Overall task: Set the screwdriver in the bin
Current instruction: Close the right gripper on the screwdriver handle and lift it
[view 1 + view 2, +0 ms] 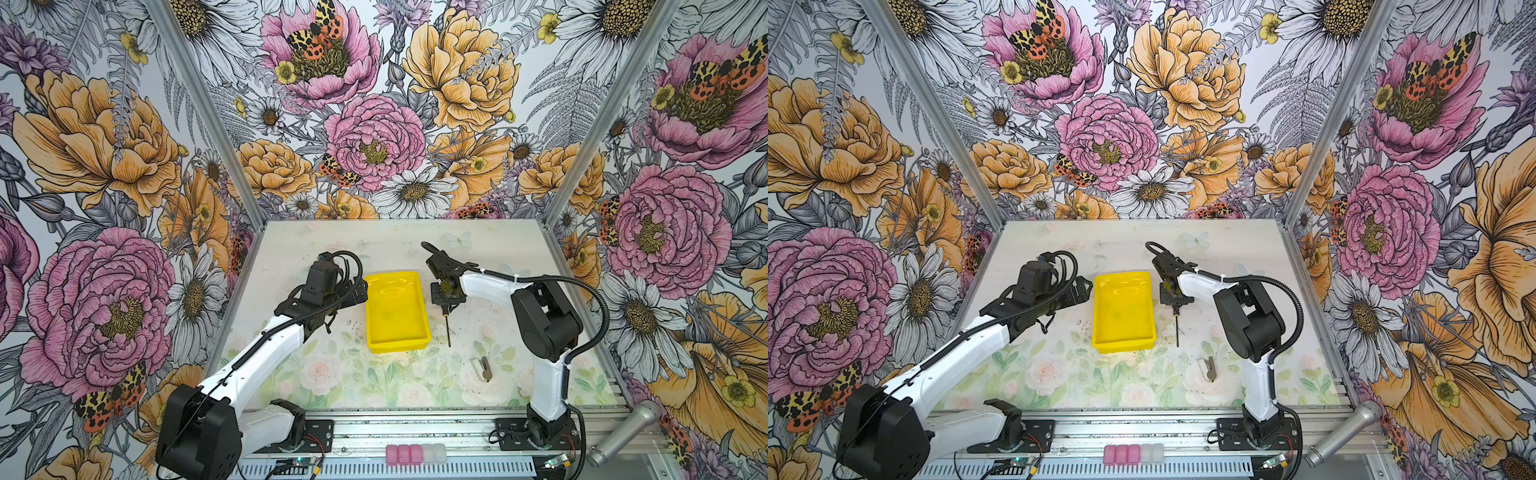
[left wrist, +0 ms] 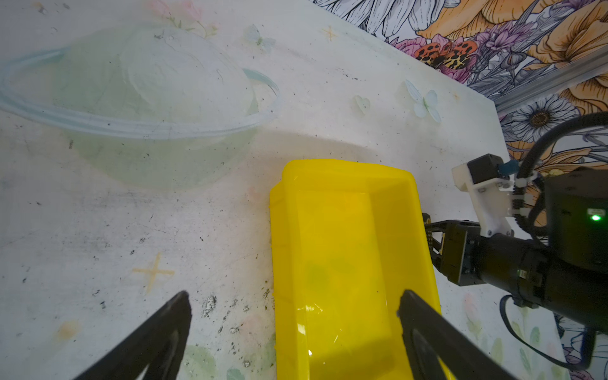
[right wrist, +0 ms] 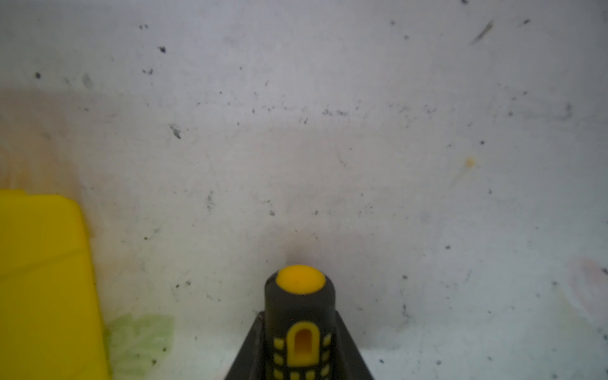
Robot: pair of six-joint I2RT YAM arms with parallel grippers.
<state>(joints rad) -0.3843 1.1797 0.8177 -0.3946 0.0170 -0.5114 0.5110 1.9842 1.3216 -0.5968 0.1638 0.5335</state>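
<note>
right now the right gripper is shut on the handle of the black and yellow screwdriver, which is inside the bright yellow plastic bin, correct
The right gripper is shut on the handle, but the black and yellow screwdriver is not inside the bright yellow plastic bin: it is outside, beside the bin's long side, on the right in both top views, its shaft clear of the rim.

we see bin [image 1: 398,345] on table [image 1: 374,245], centre | screwdriver [image 1: 448,330] just right of bin, alongside | clip [image 1: 481,368] front-right of screwdriver
</note>
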